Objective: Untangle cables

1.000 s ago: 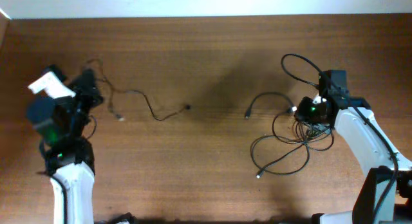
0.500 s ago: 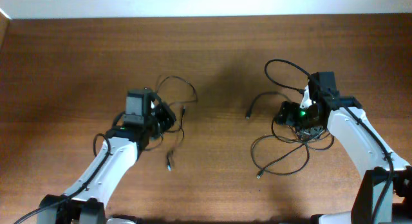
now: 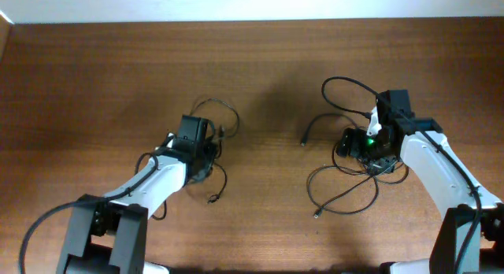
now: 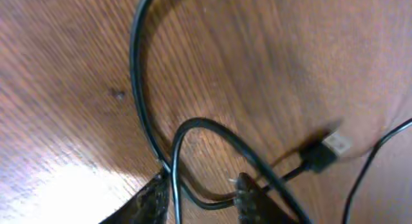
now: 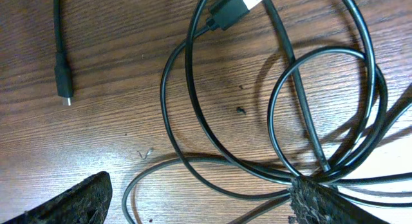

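Two thin black cables lie apart on the wooden table. The shorter cable [image 3: 212,198] is left of centre, looped around my left gripper [image 3: 203,148]. In the left wrist view a strand of it [image 4: 136,89] runs between the parted fingertips [image 4: 154,193], nearer the left one, and its USB plug [image 4: 335,143] lies to the right. The longer cable [image 3: 346,197] sits coiled at the right under my right gripper [image 3: 353,144]. In the right wrist view its loops [image 5: 164,82] pass between the widely spread jaws of that gripper [image 5: 199,201], and several strands bunch at the right fingertip [image 5: 325,201].
A small plug end [image 3: 303,140] of the longer cable points toward the table's middle, seen also as a small plug [image 5: 62,76] in the right wrist view. Another end [image 3: 316,215] lies nearer the front. The table's back edge [image 3: 252,20] meets a pale wall.
My left arm has swung from the far left to left of centre, bringing the shorter cable with it, and its jaws have parted. The right gripper has opened over the coil.
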### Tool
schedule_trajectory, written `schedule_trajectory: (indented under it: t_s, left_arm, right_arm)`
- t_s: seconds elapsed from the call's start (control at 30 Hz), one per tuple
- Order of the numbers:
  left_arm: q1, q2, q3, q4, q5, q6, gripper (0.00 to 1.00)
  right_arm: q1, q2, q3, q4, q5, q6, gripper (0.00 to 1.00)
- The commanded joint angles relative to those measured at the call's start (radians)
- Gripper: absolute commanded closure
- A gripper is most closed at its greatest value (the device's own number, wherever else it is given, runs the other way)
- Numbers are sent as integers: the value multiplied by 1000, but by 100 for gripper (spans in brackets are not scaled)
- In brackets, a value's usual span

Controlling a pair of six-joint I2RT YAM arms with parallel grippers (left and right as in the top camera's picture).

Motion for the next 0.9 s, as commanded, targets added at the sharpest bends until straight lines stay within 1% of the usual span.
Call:
schedule_trajectory:
  t_s: [0.0,0.03,0.1,0.13,0.17,0.2,0.23,0.27,0.33,0.4,0.43,0.47,0.5,0.53,0.57,0.6,0.63,0.7,0.77,0.83,0.87]
  left_arm:
    - [-4,72,-25,-11,35,-23,59]
    - [-4,76,-25,-12,25,-22,70]
    - [-4,92,-26,-32,22,-13,100]
    - [-4,97,-26,-34,17,46,100]
    - [-4,98,-26,-30,-12,148,100]
    - [1,98,-25,-12,-81,266,100]
    - [24,98,-19,-8,-121,355,100]
    - [88,98,-3,-8,-126,439,100]
    - [208,98,26,-8,-126,530,100]
    - [362,98,51,-7,-127,616,100]
    - [461,98,55,-8,-126,684,100]
    - [517,98,55,-17,-127,731,100]
    - [577,98,55,-42,-134,764,100]
    - [626,98,55,-77,-155,758,100]
    - [669,98,55,-117,-165,727,100]
    - [730,98,55,-180,-164,652,100]
    - [769,98,55,-206,-164,621,100]
    - [834,78,55,-206,-164,623,100]
    - [888,11,57,-194,-155,668,100]
    - [899,-54,62,-174,-119,744,100]
    - [898,-98,63,-150,-71,795,96]
  right_arm:
    - [5,-9,-6,0,13,-15,10]
    - [5,-8,-9,-1,12,-15,10]
    - [5,-8,-13,-8,12,-15,10]
    - [5,-8,-13,-17,12,-15,10]
    - [5,-8,-14,-23,12,-16,10]
    - [5,-8,-14,-31,9,-25,10]
    - [6,-8,-15,-43,9,-30,10]
    - [6,-8,-21,-57,9,-41,10]
    - [5,-8,-27,-77,5,-53,11]
    - [5,-9,-28,-82,5,-51,12]
    - [5,-9,-28,-80,5,-51,12]
    - [5,-9,-28,-74,5,-51,12]
    - [5,-9,-28,-67,5,-51,12]
    - [6,-9,-28,-59,5,-51,12]
    - [6,-9,-28,-52,5,-51,12]
    - [6,-9,-28,-47,5,-51,12]
    - [6,-9,-28,-45,5,-52,12]
    - [6,-9,-28,-45,5,-52,12]
    - [6,-9,-28,-45,5,-52,12]
    - [5,-10,-28,-42,5,-52,12]
    - [5,-16,-28,-39,5,-51,12]
